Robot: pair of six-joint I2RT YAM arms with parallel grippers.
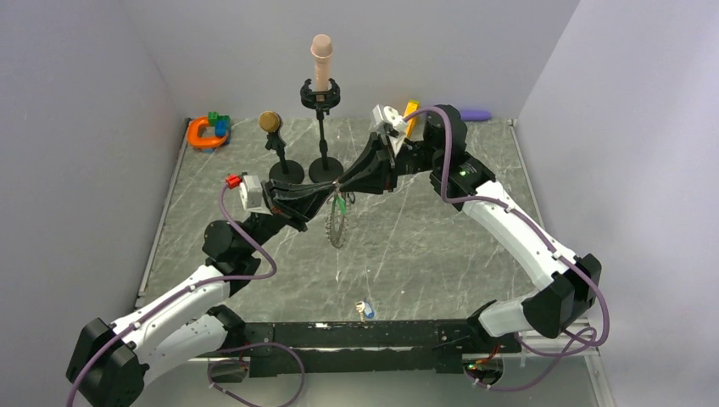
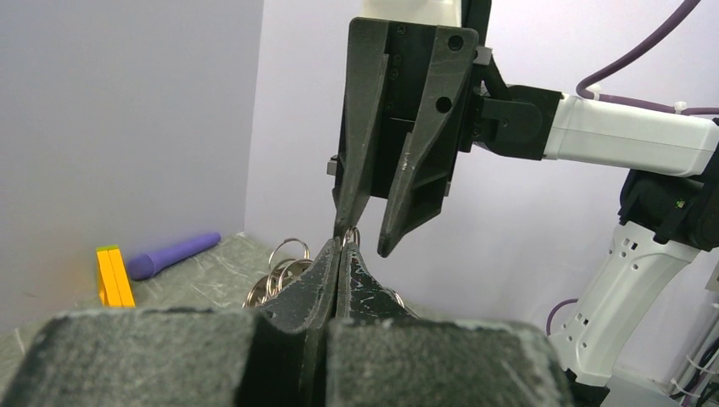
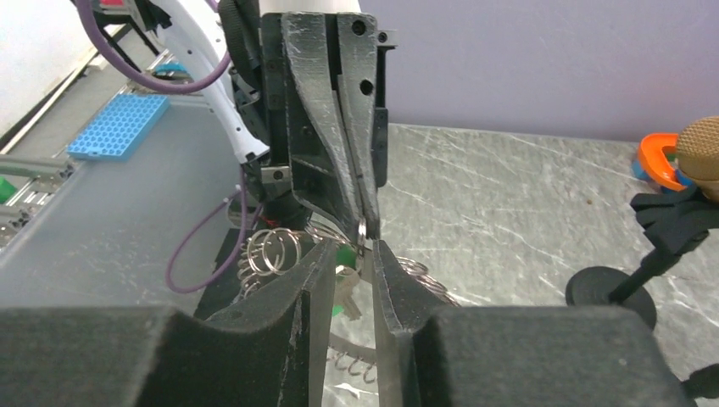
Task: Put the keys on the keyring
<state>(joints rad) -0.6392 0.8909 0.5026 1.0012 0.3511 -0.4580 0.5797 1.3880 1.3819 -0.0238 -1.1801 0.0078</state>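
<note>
Closest to you, two arm bases sit on one black rail (image 1: 356, 335) at the near edge of the table (image 1: 424, 246). Just beyond the rail lies one small blue-and-white item (image 1: 365, 309), too small to name. Both arms reach to mid-table and meet tip to tip.

Your left gripper (image 3: 365, 227) has its jaws pressed shut, pinching a small silver loop of the keyring (image 1: 337, 227). The ring hangs below the meeting point. Your right gripper (image 2: 365, 240) has its jaws partly apart. One tip touches that same loop, and nothing bridges the gap.

You can count one key. The green key (image 1: 341, 205) dangles at the top of the ring, just beside the right tips.

Behind the grippers, two stands rise from round black bases set side by side. One is the ball-headed stand (image 1: 270, 121), the other the clamp stand (image 1: 321, 95), which holds one beige cylinder (image 1: 321, 55).

In the far left corner you have one orange C-shaped piece (image 1: 202, 133) with one green block (image 1: 218, 118) and one blue block (image 1: 222, 129) touching it. Along the back edge lie one yellow block (image 1: 411, 110) and one purple cylinder (image 1: 475, 114).

The table is grey stone-patterned with pale veins. Plain pale walls close it in on three sides.
</note>
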